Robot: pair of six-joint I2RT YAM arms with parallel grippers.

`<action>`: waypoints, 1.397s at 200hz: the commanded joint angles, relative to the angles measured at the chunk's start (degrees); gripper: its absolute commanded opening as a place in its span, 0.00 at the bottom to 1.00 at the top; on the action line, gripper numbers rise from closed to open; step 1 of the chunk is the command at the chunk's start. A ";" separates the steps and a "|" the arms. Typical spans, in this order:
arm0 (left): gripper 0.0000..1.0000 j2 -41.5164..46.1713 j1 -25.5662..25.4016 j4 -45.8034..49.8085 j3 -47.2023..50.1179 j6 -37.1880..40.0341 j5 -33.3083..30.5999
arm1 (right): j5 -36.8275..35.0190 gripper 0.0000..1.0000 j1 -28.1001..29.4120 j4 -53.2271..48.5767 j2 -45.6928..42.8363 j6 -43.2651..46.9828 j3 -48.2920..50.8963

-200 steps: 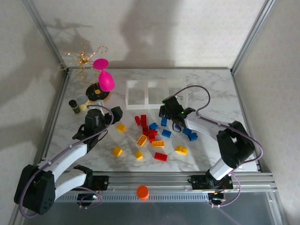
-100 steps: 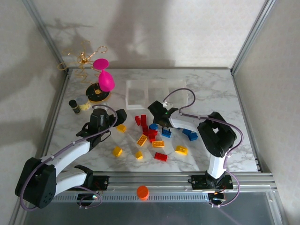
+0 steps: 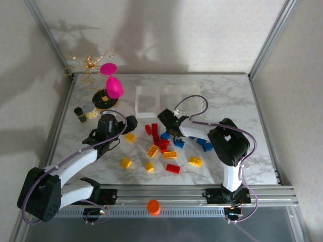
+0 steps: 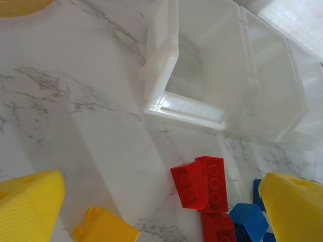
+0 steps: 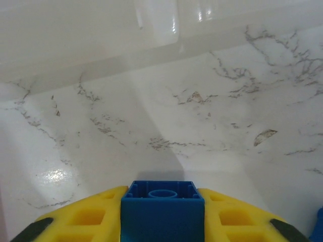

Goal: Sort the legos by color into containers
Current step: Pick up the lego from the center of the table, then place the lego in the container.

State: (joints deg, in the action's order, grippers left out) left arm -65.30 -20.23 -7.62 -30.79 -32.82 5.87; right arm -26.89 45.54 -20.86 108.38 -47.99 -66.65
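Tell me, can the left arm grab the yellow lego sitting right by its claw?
Probably yes. The left claw hangs open close to the yellow lego, with bare table around it and nothing stacked on top. The red legos lie off to one side, not touching it.

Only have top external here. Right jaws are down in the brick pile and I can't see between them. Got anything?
Observer: Yes. In the right wrist view the right jaws are closed on a small blue studded plastic brick.
Operator: And the left jaws?
Observer: Open. The left wrist view shows its yellow fingers wide apart with nothing gripped. A small yellow plastic brick lies on the marble table close to one finger.
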 commanded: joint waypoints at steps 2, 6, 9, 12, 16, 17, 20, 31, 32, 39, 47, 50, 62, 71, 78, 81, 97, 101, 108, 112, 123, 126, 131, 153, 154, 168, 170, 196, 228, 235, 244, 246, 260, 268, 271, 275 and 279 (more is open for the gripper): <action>1.00 0.69 -0.53 1.41 -2.11 0.12 1.24 | -4.28 0.24 1.55 -1.33 -3.17 1.17 -0.58; 0.99 0.76 -0.53 1.46 -2.24 0.12 1.32 | -4.58 0.24 1.79 -1.43 -3.60 1.38 -0.67; 0.99 0.83 -0.52 1.58 -2.34 0.12 1.41 | -4.86 0.23 1.97 -1.58 -3.77 1.60 -0.74; 1.00 0.91 -0.56 1.80 -2.47 0.12 1.41 | -5.06 0.23 2.15 -1.67 -4.01 1.84 -0.99; 0.99 1.07 -0.52 2.10 -2.67 0.08 1.43 | -5.30 0.23 2.43 -1.94 -4.26 2.29 -1.24; 0.99 1.10 -0.51 2.22 -2.73 0.06 1.43 | -5.37 0.23 2.53 -2.01 -4.29 2.42 -1.35; 0.99 1.25 -0.51 2.45 -2.89 0.04 1.43 | -5.55 0.22 2.76 -2.10 -4.43 2.76 -1.57; 1.00 1.88 -0.51 3.14 -3.22 0.04 1.42 | -6.73 0.22 3.71 -2.88 -4.75 4.00 -3.13; 0.99 1.91 -0.51 3.14 -3.23 0.04 1.42 | -6.92 0.22 3.78 -3.01 -4.75 4.07 -3.22; 1.00 2.41 -0.44 3.47 -3.38 0.03 1.34 | -7.95 0.22 4.35 -3.45 -4.92 4.65 -4.19; 1.00 2.92 -0.27 3.81 -3.49 0.12 1.70 | -8.98 0.21 4.96 -3.19 -5.18 5.86 -5.10; 1.00 3.16 -0.11 4.04 -3.56 0.12 1.81 | -9.02 0.21 5.14 -2.83 -5.27 6.37 -5.27; 1.00 4.17 0.55 5.12 -3.62 -0.09 1.45 | -8.31 0.20 5.57 -0.39 -5.30 8.77 -6.36; 1.00 4.90 1.16 5.97 -3.75 -0.56 1.05 | -6.53 0.20 5.60 1.48 -4.66 10.89 -7.75; 1.00 5.44 1.83 6.39 -3.76 -0.90 1.20 | -4.86 0.21 5.63 3.06 -3.85 13.05 -9.22; 1.00 5.66 2.04 6.54 -3.69 -0.85 1.20 | -4.35 0.20 5.69 3.72 -3.49 13.96 -9.80; 1.00 6.73 3.33 7.66 -3.67 -1.02 0.74 | -3.95 0.20 6.02 6.66 -1.02 17.66 -13.44; 1.00 6.95 3.75 7.99 -3.67 -1.04 0.73 | -3.88 0.20 5.98 7.26 -0.25 18.63 -14.42; 1.00 7.32 4.44 8.62 -3.88 -1.02 0.75 | -3.94 0.21 5.99 8.50 1.07 20.23 -15.99; 1.00 7.51 4.73 8.99 -3.93 -1.02 0.72 | -4.02 0.21 6.03 9.33 1.78 21.02 -16.91; 1.00 7.94 5.44 9.93 -4.19 -1.11 0.21 | -3.21 0.21 5.99 10.76 4.25 23.48 -20.26; 1.00 7.95 5.67 10.14 -4.19 -1.11 0.00 | -2.81 0.21 6.00 11.32 4.93 24.03 -21.10; 1.00 8.14 5.96 10.24 -4.21 -1.28 -0.19 | -2.44 0.21 5.97 12.16 5.86 25.35 -22.49; 1.00 7.77 6.75 9.33 -4.00 -1.42 -0.33 | -2.79 0.22 5.27 14.48 11.48 28.60 -28.13; 1.00 7.66 6.76 9.31 -4.01 -1.44 -0.38 | -2.80 0.22 5.22 14.38 11.63 28.67 -28.68; 1.00 6.82 6.95 8.94 -4.61 -1.63 -0.50 | -3.48 0.22 4.53 12.83 15.68 29.01 -33.64; 1.00 6.60 6.98 8.91 -4.67 -1.68 -0.51 | -3.44 0.22 4.38 12.72 16.20 29.05 -34.36; 1.00 5.02 7.32 7.93 -5.34 -1.90 -0.77 | -4.04 0.23 3.09 13.33 20.75 31.53 -39.66; 1.00 4.29 7.46 7.79 -6.24 -1.28 -1.35 | -4.46 0.27 2.02 12.80 24.94 33.95 -44.56; 1.00 4.30 7.48 7.47 -6.13 -1.24 -1.62 | -4.65 0.31 1.83 13.02 25.72 34.67 -45.15; 1.00 4.20 7.52 7.17 -6.08 -1.03 -1.73 | -4.82 0.33 1.62 12.90 26.40 35.42 -46.07; 1.00 4.14 7.49 7.09 -6.12 -0.96 -1.74 | -4.83 0.33 1.58 12.81 26.50 35.57 -46.17; 1.00 3.66 7.55 7.34 -6.59 -0.67 -1.74 | -4.68 0.41 1.47 12.38 26.80 36.09 -47.19; 1.00 3.39 7.52 7.59 -6.89 -0.58 -1.66 | -4.30 0.47 1.49 12.29 26.55 36.21 -47.49; 1.00 3.30 7.53 7.61 -6.92 -0.62 -1.63 | -4.06 0.47 1.55 12.25 26.35 36.25 -47.51; 1.00 3.25 7.55 7.62 -7.00 -0.67 -1.53 | -3.77 0.49 1.49 12.25 26.08 36.36 -47.52; 1.00 3.23 7.55 7.47 -6.92 -0.73 -1.45 | -3.55 0.50 1.53 12.25 25.76 36.41 -47.39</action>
State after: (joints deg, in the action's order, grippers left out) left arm -61.49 -13.23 0.14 -35.42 -33.89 5.78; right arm -30.37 47.00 -8.49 134.47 -13.52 -111.68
